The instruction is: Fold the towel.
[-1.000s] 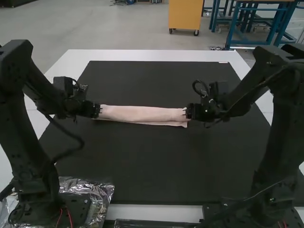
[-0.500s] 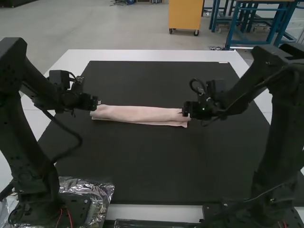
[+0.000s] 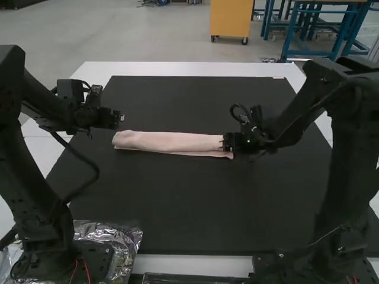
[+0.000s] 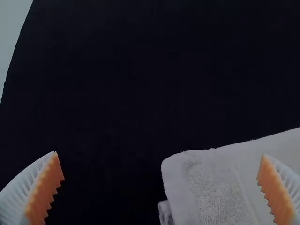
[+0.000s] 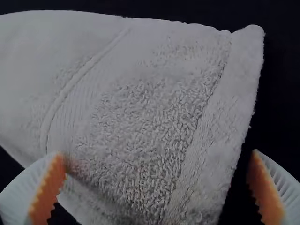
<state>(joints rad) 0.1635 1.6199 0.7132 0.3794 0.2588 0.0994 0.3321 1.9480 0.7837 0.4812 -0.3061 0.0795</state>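
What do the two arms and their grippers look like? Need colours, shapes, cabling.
Both arms are black, with chunky jointed links and black cables looping at the wrists. The left gripper and right gripper each have two white, ribbed, curved fingers with serrated orange pads.

That long, folded terry towel (image 3: pixel 166 141) is pale pink, with a ribbed band (image 5: pixel 77 112) near the right gripper's (image 3: pixel 225 142) orange pads (image 5: pixel 48 190); beneath it I see a plain black rectangular mat (image 3: pixel 177 204) on a white table (image 3: pixel 189 68).
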